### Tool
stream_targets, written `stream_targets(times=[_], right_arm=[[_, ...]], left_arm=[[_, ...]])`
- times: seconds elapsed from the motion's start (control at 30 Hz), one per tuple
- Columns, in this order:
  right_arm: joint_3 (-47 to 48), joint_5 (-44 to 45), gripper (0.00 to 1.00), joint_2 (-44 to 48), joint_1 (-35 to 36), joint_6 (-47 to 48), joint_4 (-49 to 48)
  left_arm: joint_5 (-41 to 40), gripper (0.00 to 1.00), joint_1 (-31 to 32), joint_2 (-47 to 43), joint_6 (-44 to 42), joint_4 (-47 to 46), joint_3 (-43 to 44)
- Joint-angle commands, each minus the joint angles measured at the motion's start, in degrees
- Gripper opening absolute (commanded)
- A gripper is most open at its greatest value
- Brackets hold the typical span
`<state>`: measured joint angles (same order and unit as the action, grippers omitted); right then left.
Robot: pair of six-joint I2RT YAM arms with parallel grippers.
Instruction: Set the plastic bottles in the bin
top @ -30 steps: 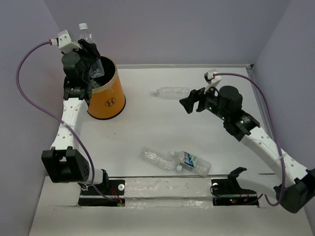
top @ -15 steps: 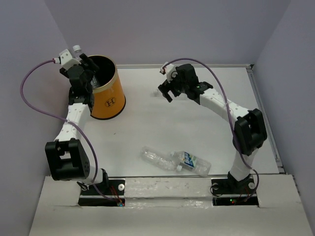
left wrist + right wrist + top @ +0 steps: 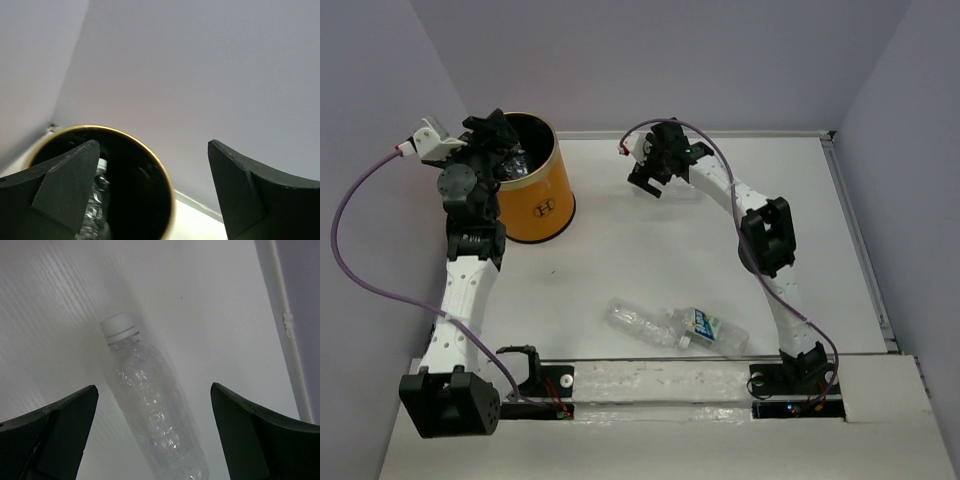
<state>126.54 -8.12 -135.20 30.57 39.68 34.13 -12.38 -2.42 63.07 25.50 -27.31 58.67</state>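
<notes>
Over bin (image 3: 538,205), left gripper (image 3: 153,146) spread wide, empty. Right of bin, right gripper (image 3: 154,389) wide open above a lying bottle (image 3: 157,425). Pickup step, I judge; next, lower and close.

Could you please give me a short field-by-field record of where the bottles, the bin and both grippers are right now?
left gripper: open, empty, over the bin
right gripper: open, over the white-capped bottle lying on the table
bin contents: a crinkled bottle visible inside
near front edge: clear bottle and labelled bottle, both lying down
</notes>
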Motion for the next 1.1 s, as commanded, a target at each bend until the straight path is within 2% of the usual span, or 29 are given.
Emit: stream_targets(times=[0.0,0.1,0.23,0.33,0.43,0.47,0.53,0.6,0.63,0.73,0.83,0.9,1.03,1.07], right_arm=[[4.85,-2.06,1.0,-2.52,-1.65,3.74,5.15],[6.17,-2.25,1.0,-4.72,-1.65,3.82,6.91],[6.0,-2.08,0.99,-6.83,-1.65,3.82,7.36],[7.48,-1.64,0.92,-8.58,-1.65,3.3,6.57],[8.02,-1.81,0.76,-9.21,-1.65,1.38,2.46],[8.02,-1.9,0.66,-9.21,-1.65,0.75,1.3],[8.11,-1.2,0.6,-9.21,-1.65,-1.17,-2.55],[8.63,-0.06,0.48,-8.86,-1.65,-2.85,-4.5],[8.9,0.12,0.45,-8.51,-1.65,-3.81,-5.12],[7.5,-1.8,0.42,-3.78,-1.65,-9.25,-8.89],[1.46,-5.48,0.42,5.88,-1.65,-15.3,-14.94],[-1.72,-7.69,0.42,13.77,-0.95,-19.18,-18.82],[-8.57,-14.44,0.43,23.02,1.68,-30.78,-30.5],[-8.94,-15.77,0.43,23.83,2.82,-35.94,-36.18]], left_arm=[[3.24,0.99,5.48,-4.7,3.95,-0.38,-4.26],[3.5,0.99,11.18,-7.52,4.3,2.86,-7.78],[6.31,0.99,15.59,-10.76,4.21,8.74,-9.81],[8.95,0.99,16.74,-14.62,2.72,13.59,-9.98],[11.32,0.99,16.92,-19.36,0.17,17.98,-9.98],[12.37,0.99,16.92,-20.43,-0.53,18.95,-9.9],[15.53,0.99,16.92,-23.15,-2.46,22.46,-9.55],[18.96,0.99,16.92,-24.83,-3.61,25.53,-9.46],[20.1,0.99,17.0,-25.71,-4.48,26.42,-9.54],[22.84,0.99,17.7,-29.22,-6.41,29.5,-10.07],[22.76,0.99,19.37,-31.5,-7.3,31.09,-10.77],[20.48,0.99,20.78,-32.39,-8.35,31.88,-10.6],[16.17,0.99,23.59,-34.23,-10.73,32.59,-7.71],[15.12,0.99,23.94,-34.68,-10.9,32.24,-6.31]])
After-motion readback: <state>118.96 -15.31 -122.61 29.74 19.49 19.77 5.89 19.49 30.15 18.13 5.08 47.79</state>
